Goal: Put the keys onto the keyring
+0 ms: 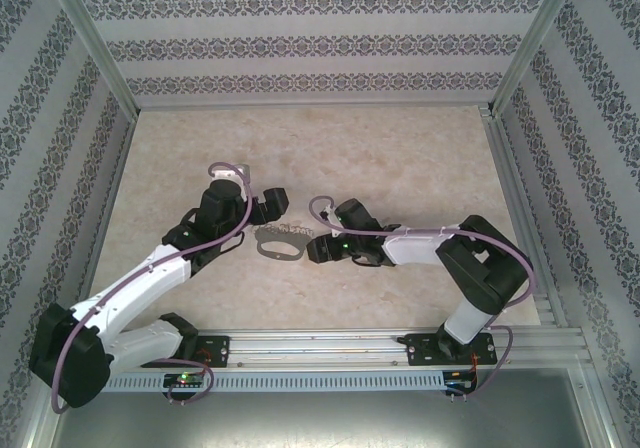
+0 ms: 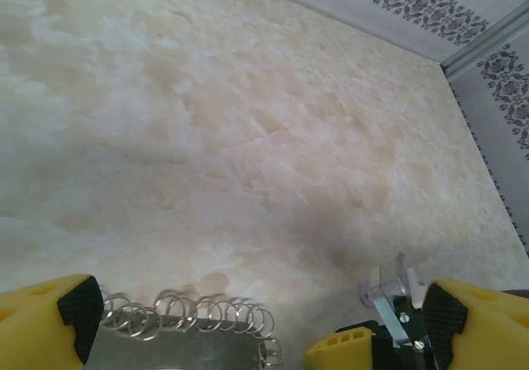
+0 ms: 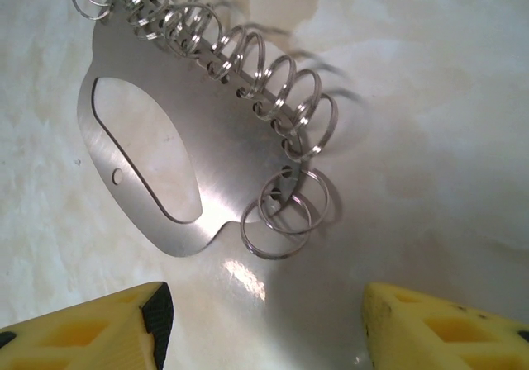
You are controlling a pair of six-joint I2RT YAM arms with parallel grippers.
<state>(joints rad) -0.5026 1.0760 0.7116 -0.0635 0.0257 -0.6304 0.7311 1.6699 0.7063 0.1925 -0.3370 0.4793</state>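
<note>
Marble tabletop (image 1: 400, 148) | keyring (image 1: 278, 245) flat mid-table | key (image 2: 390, 304) not in view | left gripper and right gripper (image 3: 264, 312) both spread | step: approach | next: pin keyring, thread key precisely

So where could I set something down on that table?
The far half of the table, up to the back wall, is bare; so is the strip between keyring and base rail. It is crowded mid-table, where the left gripper and right gripper flank it.
</note>
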